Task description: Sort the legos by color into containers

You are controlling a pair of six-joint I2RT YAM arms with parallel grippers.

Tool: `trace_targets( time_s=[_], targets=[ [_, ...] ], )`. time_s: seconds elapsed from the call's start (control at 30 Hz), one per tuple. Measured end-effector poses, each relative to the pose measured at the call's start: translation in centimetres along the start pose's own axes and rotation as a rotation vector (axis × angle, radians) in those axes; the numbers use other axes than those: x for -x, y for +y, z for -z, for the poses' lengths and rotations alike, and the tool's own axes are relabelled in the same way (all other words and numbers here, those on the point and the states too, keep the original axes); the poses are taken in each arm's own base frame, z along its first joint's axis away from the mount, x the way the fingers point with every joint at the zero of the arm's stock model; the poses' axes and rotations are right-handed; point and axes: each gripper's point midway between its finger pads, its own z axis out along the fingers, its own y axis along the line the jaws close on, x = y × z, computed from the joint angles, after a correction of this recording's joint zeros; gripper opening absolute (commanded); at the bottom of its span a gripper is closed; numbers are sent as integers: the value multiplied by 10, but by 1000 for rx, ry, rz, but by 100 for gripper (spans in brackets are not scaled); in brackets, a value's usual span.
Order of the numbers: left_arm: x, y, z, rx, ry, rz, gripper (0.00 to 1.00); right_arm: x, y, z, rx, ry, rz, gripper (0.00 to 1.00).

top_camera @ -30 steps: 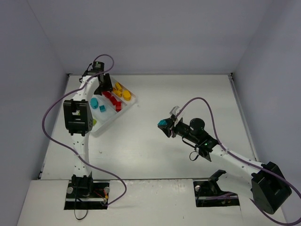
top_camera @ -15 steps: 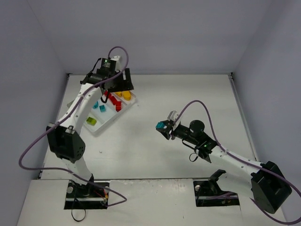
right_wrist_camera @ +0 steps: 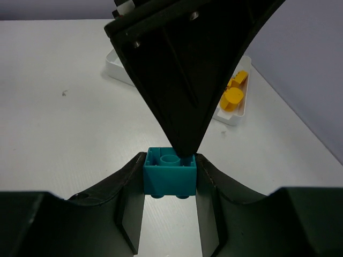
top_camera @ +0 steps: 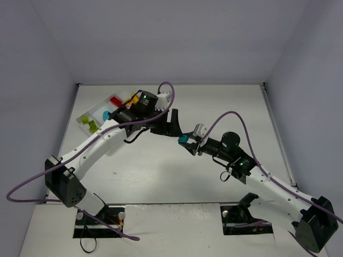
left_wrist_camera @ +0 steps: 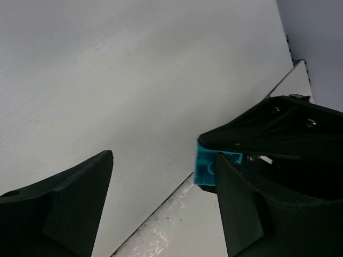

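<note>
My right gripper (top_camera: 187,142) is shut on a teal-blue lego (top_camera: 184,140) and holds it above the middle of the table. In the right wrist view the lego (right_wrist_camera: 170,172) sits hollow side up between my fingers (right_wrist_camera: 126,198). My left gripper (top_camera: 176,130) is open right beside it. One left finger (right_wrist_camera: 187,69) reaches down onto the lego's top edge. In the left wrist view the lego (left_wrist_camera: 205,166) shows at my right finger (left_wrist_camera: 241,214). The white tray (top_camera: 84,116) lies at the back left with red (top_camera: 115,100), yellow (top_camera: 128,98), teal (top_camera: 106,115) and green (top_camera: 91,126) legos in its compartments.
The left arm (top_camera: 102,142) stretches diagonally from the near left across the tray's near corner. The tray's end (right_wrist_camera: 231,116) with yellow legos (right_wrist_camera: 233,96) shows behind the left finger in the right wrist view. Grey walls enclose the table on three sides.
The left arm has swung from over the tray to the middle, up against the held teal lego. The tray still lies at the back left. The right gripper has shifted slightly left.
</note>
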Motion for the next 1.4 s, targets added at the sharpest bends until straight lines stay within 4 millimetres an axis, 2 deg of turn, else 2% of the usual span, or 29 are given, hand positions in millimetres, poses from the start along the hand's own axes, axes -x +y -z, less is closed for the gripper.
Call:
trace_targets(
  time_s=[0.27, 0.6, 0.77, 0.9, 1.13, 1.27, 1.4],
  targets=[
    [-6, -31, -5, -92, 2, -25, 69, -14, 11, 3, 37, 64, -13, 16],
    [-9, -37, -6, -118, -9, -16, 68, -17, 15, 3, 47, 80, -19, 17],
    [-20, -38, -11, -120, 17, -21, 57, -23, 16, 5, 46, 103, -27, 17],
    [-35, -35, -16, -102, 52, -21, 56, -21, 15, 5, 42, 99, -22, 17],
    [-39, -31, -17, -93, 64, -37, 56, -20, 17, 5, 47, 93, -20, 17],
    [-39, -34, -18, -113, 69, -39, 44, -19, 17, 5, 46, 93, -20, 17],
    [-40, -37, -24, -136, 82, -35, 24, -22, 17, 5, 45, 103, -21, 17]
  ],
)
